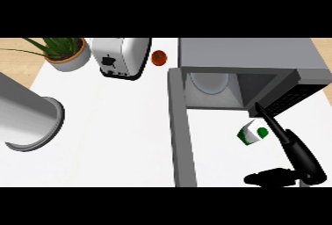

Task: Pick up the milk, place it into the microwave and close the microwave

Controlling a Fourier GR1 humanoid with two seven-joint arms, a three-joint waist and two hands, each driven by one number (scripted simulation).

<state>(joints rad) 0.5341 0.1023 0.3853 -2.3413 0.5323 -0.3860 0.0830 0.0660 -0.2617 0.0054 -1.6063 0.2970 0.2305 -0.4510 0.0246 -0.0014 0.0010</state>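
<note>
Kitchen counter with toaster, open microwave, tomato, potted plant.

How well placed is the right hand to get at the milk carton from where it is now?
Probably well. The right hand is open just right of the milk carton, straight fingers pointing toward the open microwave. Nothing lies between hand and carton, though contact is unclear.

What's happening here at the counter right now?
The robot's right hand reaches toward the open microwave, fingers straight and pointing at its opening. The milk, a small green and white carton, sits just left of the hand, in front of the opening, not yet inside. The microwave door is swung wide open. The left hand is out of view.
</note>
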